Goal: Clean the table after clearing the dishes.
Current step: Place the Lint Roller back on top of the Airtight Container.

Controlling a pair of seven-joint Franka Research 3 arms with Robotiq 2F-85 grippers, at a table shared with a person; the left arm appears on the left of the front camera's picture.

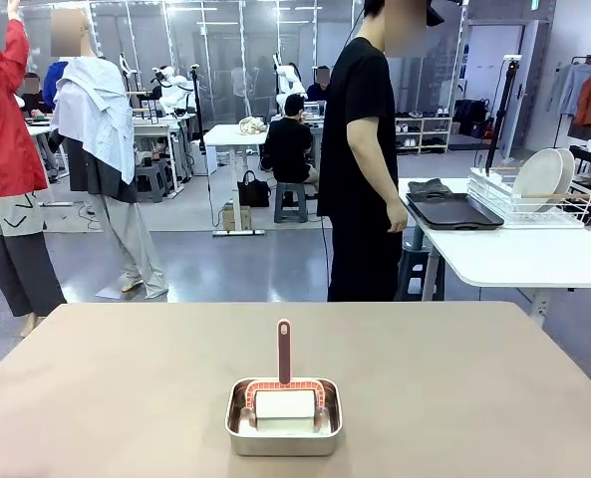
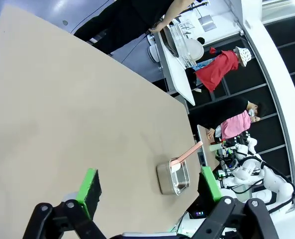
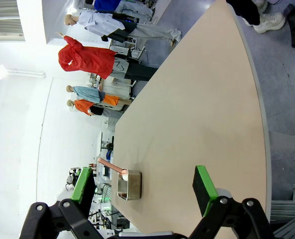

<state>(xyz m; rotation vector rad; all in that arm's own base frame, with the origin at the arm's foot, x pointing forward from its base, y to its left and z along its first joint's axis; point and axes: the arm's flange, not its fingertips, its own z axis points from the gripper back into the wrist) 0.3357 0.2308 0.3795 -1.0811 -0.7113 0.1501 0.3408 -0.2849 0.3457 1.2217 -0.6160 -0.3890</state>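
Note:
The beige table (image 1: 126, 378) is bare except for a small steel pan (image 1: 283, 418) near its front middle. In the pan stands a cleaning tool (image 1: 284, 354) with a red-brown handle and a white head. White plates (image 1: 544, 174) stand in a wire rack, and dark trays (image 1: 452, 211) lie stacked on the white side table (image 1: 514, 254). My left gripper (image 2: 149, 184) hangs open high above the table (image 2: 62, 99), with the pan (image 2: 173, 177) seen between its pads. My right gripper (image 3: 143, 184) is open too, above the table (image 3: 197, 99) and the pan (image 3: 130, 184).
A person in black (image 1: 360, 149) stands at the far side, facing the white side table with a hand by the trays. The wire rack (image 1: 519, 204) fills that table's far part. Other people and tables stand farther back.

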